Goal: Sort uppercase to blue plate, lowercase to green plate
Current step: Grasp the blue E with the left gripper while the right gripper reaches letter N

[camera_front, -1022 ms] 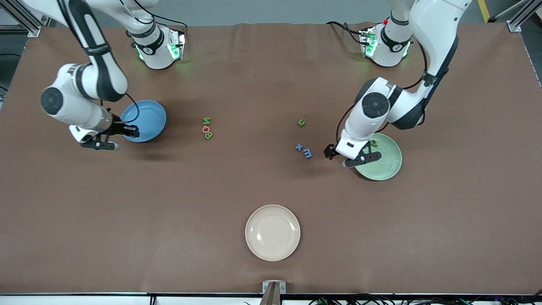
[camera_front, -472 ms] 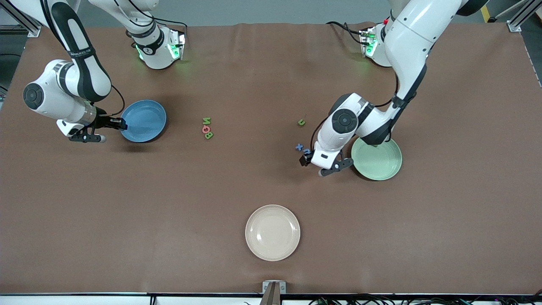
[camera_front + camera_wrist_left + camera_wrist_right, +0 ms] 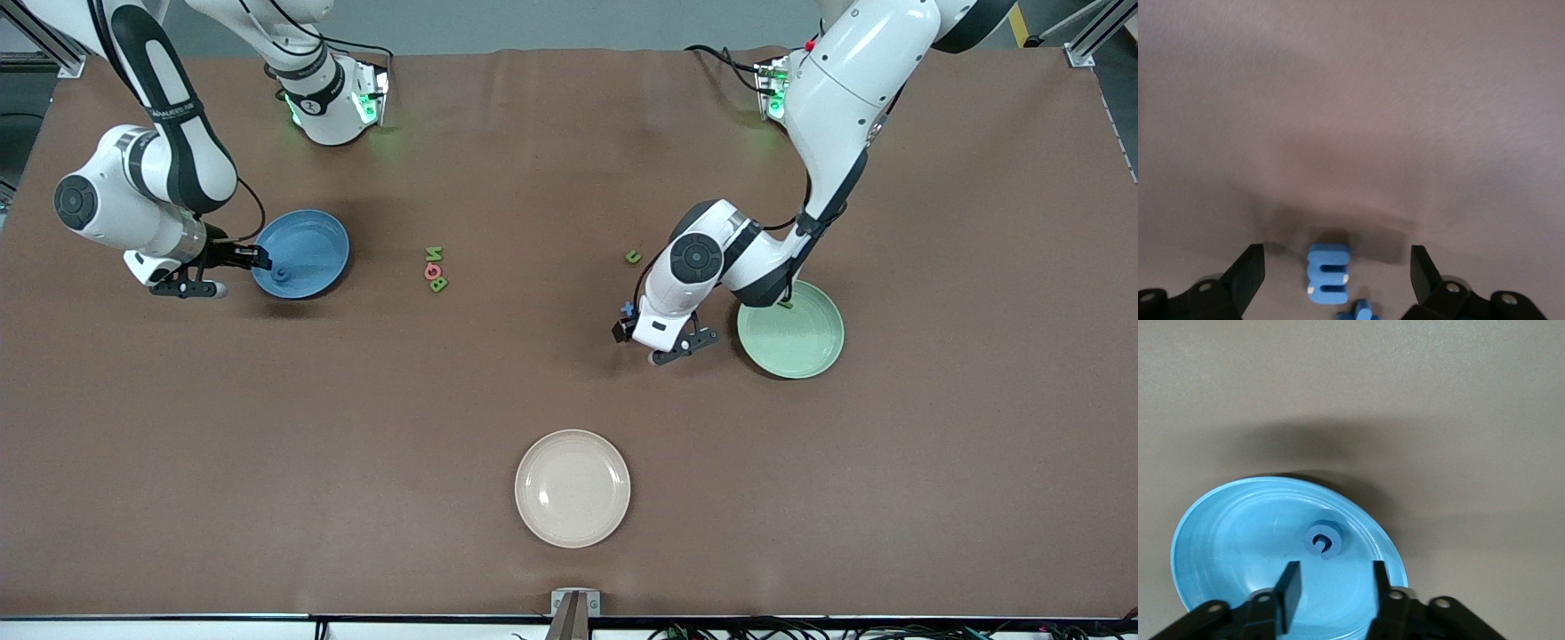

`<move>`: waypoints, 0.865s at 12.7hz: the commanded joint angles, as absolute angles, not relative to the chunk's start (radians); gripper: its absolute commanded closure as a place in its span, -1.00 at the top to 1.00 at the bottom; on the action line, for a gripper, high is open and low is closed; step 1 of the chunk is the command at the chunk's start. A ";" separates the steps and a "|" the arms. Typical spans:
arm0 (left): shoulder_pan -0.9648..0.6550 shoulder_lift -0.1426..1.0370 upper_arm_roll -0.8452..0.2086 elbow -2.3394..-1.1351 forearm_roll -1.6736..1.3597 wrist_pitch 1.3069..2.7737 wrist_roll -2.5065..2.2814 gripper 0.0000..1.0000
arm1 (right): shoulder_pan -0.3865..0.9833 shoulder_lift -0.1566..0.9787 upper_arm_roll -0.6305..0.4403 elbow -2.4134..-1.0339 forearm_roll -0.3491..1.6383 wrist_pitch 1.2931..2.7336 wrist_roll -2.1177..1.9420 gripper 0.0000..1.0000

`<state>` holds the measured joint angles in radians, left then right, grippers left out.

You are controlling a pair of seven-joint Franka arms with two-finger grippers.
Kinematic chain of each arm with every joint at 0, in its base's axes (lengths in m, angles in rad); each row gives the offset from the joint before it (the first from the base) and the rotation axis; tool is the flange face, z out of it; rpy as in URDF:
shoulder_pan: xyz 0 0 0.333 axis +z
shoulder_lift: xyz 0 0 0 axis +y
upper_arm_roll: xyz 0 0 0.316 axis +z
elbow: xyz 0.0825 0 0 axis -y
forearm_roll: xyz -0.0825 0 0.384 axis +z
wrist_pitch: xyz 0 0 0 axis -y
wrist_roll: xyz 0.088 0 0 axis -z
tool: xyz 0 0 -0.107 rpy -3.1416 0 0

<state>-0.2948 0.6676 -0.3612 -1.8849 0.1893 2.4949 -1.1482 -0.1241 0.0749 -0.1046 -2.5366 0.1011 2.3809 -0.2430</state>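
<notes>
Item: brown bench [image 3: 356,427], two arms at work.

Blue plate [image 3: 307,253]: toward the right arm's end of the bench. The blue G [image 3: 1323,541] lies loose inside it, by the rim on the right arm's side.

Right gripper [image 3: 1335,587]: over the blue plate's rim. Fingers [image 3: 1290,583] part-spread, nothing between them; the G lies just clear of their tips.

Green plate [image 3: 800,342]: toward the left arm's end of the bench. A small green piece shows at its rim under the left arm's wrist; which letter it is cannot be told.

Left gripper [image 3: 1337,273]: low over the bench, just beside the green plate on its mid-bench side. Fingers [image 3: 1248,270] spread wide, straddling the blue m [image 3: 1329,273] without touching it. The m lies flat on the bench. The blue x [image 3: 627,308] lies just beside it, partly hidden by the gripper.

Green u [image 3: 632,257]: alone on the bench, farther from the front camera than the x and m.

Mid-bench cluster: green N [image 3: 434,252], pinkish-red round letter [image 3: 430,269], green B [image 3: 438,284], touching or nearly so in a short row, N farthest from the front camera, B nearest.

Cream plate [image 3: 573,488]: near the bench's front edge, at its middle, holding nothing.
</notes>
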 commanded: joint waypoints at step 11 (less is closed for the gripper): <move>-0.333 0.661 -0.353 -1.859 0.190 2.395 -1.180 -0.33 | 0.381 0.017 -0.083 -2.537 0.107 2.382 0.474 1.00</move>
<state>-0.3177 0.6669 -0.3630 -1.8541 0.1894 2.4129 -1.1751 0.3003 0.0469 -0.0717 -2.5312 0.1020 2.3778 0.3811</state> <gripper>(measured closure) 0.621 0.000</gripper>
